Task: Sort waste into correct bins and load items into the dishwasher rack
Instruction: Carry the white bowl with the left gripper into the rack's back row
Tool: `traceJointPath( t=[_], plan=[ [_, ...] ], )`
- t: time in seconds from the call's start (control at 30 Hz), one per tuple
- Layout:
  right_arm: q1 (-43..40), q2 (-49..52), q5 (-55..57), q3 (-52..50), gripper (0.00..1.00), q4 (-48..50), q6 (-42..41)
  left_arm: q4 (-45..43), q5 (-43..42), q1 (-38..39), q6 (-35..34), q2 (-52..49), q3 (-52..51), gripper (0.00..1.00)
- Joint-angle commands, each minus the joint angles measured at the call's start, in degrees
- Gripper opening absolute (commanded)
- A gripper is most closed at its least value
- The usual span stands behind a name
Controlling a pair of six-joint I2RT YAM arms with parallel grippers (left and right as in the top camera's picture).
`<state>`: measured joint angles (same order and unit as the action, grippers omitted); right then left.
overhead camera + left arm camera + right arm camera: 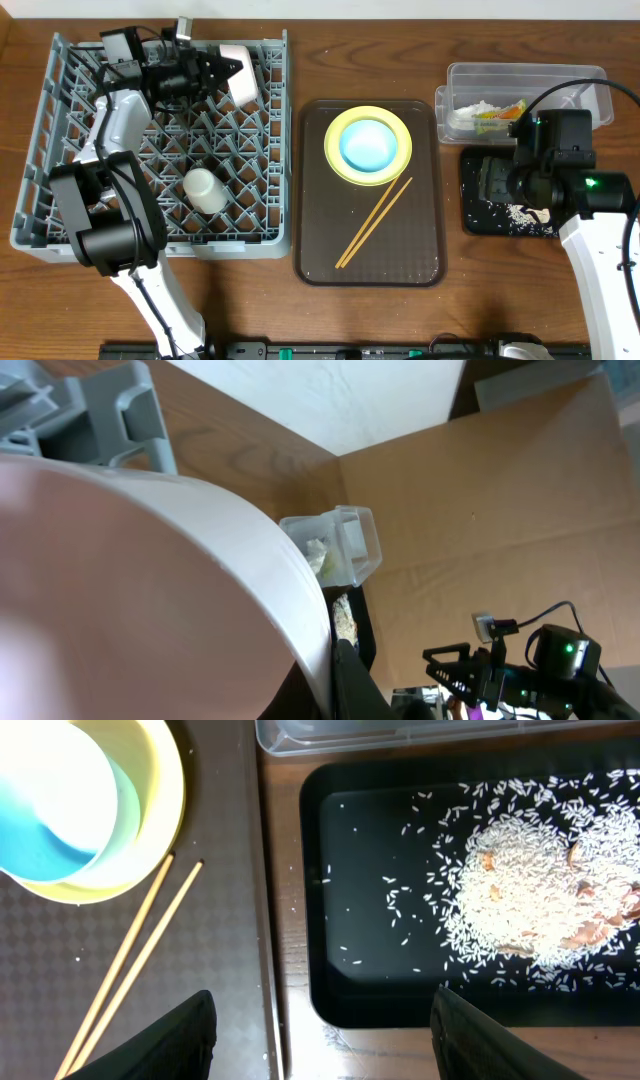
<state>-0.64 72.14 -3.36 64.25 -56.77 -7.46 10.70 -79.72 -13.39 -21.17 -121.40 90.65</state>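
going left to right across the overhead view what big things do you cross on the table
dishwasher rack → brown serving tray → black tray. The clear tub is left out because it spans the same stretch as the black tray.

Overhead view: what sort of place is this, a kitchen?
Likely a lab tabletop staged for dish clearing, not a real kitchen: a dishwasher rack, a brown serving tray with chopsticks, and a black tray of rice scraps.
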Motion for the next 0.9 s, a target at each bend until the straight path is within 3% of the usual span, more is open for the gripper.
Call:
traceJointPath(
  t=[0.0, 0.17, 0.27, 0.37, 0.43, 0.5, 0.6, 0.73, 0.87],
  plan=[
    [-0.46, -0.50, -0.11, 0.90, 0.66, -0.28, -0.85, 2.10, 5.95, -1.16, 0.09, -1.09, -1.79, 0.06],
    [-0.46, -0.50, -0.11, 0.90, 0.66, -0.26, -0.85, 2.38, 6.10, -2.56, 0.09, -1.09, -1.79, 0.13],
    [-0.46, -0.50, -0.11, 0.90, 0.66, -0.24, -0.85, 3.85, 6.71, -3.21, 0.11, -1.09, -1.79, 0.32],
    [-0.46, -0.50, -0.11, 0.90, 0.66, -0.26, -0.85, 5.86, 8.79, -3.37, 0.20, -1.09, -1.79, 0.37],
    [-0.46, -0.50, -0.11, 0.90, 0.66, -0.26, -0.85, 6.84, 8.94, -3.37, 1.18, -1.09, -1.79, 0.49],
    [-0.46, -0.50, -0.11, 0.90, 0.66, -0.28, -0.85, 7.32, 8.87, -3.37, 1.16, -1.09, -1.79, 0.51],
    [-0.46, -0.50, -0.11, 0.90, 0.66, -0.26, -0.85, 7.78, 9.29, -3.37, 1.16, -1.07, -1.79, 0.66],
    [-0.46, -0.50, -0.11, 0.90, 0.66, -0.33, -0.85, 11.82, 17.14, -3.52, 1.64, -0.52, -1.77, 0.79],
    [-0.46, -0.50, -0.11, 0.90, 0.67, -0.66, -0.85, 15.74, 23.52, -3.72, 4.48, 0.98, -1.77, 0.83]
  ],
)
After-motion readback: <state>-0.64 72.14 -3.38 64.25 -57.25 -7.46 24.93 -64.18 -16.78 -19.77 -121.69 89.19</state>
